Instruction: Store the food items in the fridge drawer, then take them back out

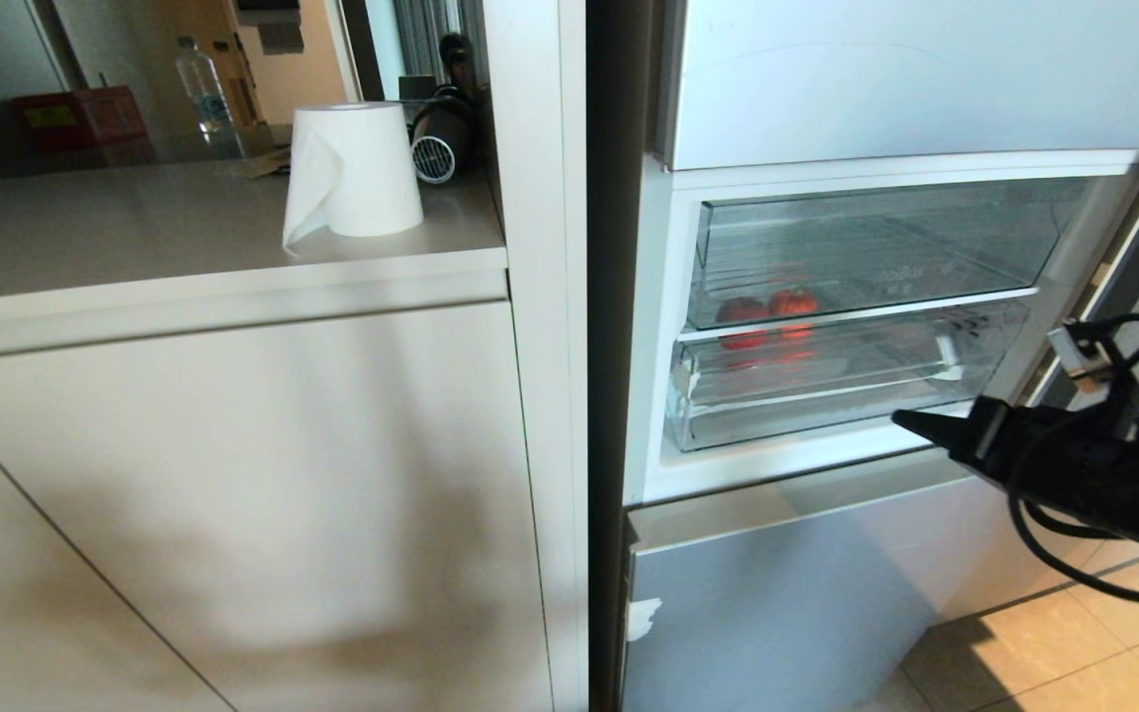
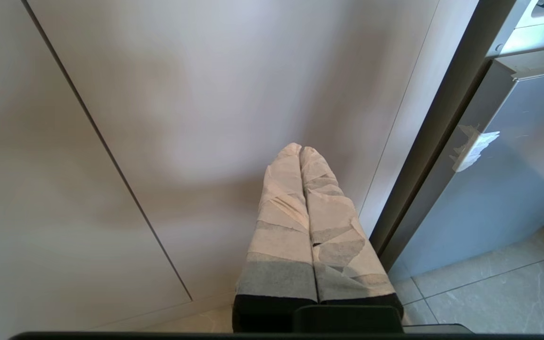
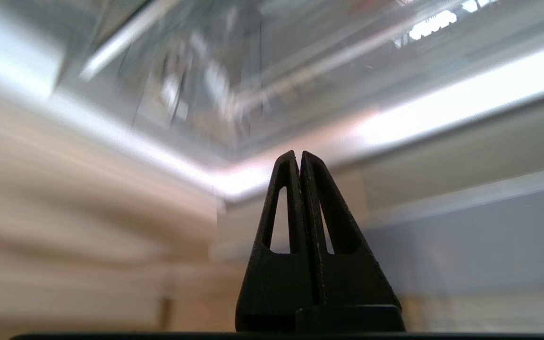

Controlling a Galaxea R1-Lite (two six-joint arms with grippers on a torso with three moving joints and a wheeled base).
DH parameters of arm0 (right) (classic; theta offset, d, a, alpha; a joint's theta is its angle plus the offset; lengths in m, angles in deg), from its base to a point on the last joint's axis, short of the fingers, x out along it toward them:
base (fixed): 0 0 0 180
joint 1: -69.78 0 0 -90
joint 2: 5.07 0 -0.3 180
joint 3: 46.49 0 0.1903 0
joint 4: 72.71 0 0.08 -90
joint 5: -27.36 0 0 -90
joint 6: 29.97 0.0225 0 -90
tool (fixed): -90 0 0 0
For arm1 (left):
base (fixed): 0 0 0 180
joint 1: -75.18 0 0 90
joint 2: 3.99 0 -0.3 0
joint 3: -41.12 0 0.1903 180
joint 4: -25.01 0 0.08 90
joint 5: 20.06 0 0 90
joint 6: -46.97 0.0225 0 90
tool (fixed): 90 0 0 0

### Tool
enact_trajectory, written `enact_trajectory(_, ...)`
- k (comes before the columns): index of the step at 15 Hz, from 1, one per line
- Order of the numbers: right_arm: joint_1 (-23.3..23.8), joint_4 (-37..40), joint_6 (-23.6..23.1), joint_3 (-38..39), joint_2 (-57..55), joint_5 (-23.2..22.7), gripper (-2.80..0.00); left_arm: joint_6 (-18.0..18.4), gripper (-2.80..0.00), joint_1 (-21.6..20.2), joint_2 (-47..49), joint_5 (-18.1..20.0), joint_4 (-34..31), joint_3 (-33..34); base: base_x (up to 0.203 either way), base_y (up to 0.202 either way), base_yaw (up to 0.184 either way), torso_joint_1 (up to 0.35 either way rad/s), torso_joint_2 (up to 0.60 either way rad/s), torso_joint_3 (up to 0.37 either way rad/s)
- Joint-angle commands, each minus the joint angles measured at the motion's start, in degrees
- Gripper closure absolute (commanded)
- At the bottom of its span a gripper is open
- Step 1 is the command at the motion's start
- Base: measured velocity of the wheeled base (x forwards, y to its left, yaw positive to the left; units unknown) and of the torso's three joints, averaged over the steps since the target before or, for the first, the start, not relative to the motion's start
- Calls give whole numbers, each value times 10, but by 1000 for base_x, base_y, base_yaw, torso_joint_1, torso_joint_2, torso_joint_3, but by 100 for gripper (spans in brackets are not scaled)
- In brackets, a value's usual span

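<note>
— What do we have on the left, measured from the fridge (image 1: pixel 649 326)?

— Left of the fridge we see a pale counter (image 1: pixel 184 222) above flat cabinet fronts (image 1: pixel 233 494). On it stands one roll of white paper (image 1: pixel 357 168), near the counter's front edge, with one dark round appliance (image 1: pixel 441 133) behind it. Our left gripper (image 2: pixel 300 150) hangs low before those cabinet fronts, beside the fridge's lower door (image 2: pixel 513 165); its two wrapped fingers are pressed together with nothing between them.

— And inside the fridge?

— We count two clear drawers, stacked. The upper, taller-fronted drawer (image 1: pixel 866 242) sits back; the fridge drawer (image 1: pixel 827 381) lies below it, wide and shallow, its long axis running across the fridge. Red food items (image 1: pixel 777 307) lie at the left end; we make out two red shapes through the upper front and red patches under them, and we cannot tell which drawer holds them, nor which way any stem points.

— How much room at the right?

— Our right gripper (image 1: pixel 901 420) reaches in from the right, pointing left, its tip at the fridge drawer's lower right edge. Its two black fingers (image 3: pixel 286 208) are closed tight and grip nothing. Below it the tiled floor (image 1: pixel 1074 643) lies open beside the lower door.
</note>
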Motion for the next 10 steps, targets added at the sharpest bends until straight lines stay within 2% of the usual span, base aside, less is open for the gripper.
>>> enact_trajectory(1, 0, 71, -53, 61, 208, 3, 0, 0, 0, 0, 0, 0, 0, 0, 0, 0, 0, 0, 0, 0)
enact_trajectory(6, -1, 305, -197, 177, 641, 64, 0, 0, 0, 0, 0, 0, 0, 0, 0, 0, 0, 0, 0, 0)
enact_trajectory(8, 3, 366, -254, 246, 758, 93, 0, 0, 0, 0, 0, 0, 0, 0, 0, 0, 0, 0, 0, 0)
enact_trajectory(10, 9, 406, -281, 280, 837, 115, 0, 0, 0, 0, 0, 0, 0, 0, 0, 0, 0, 0, 0, 0)
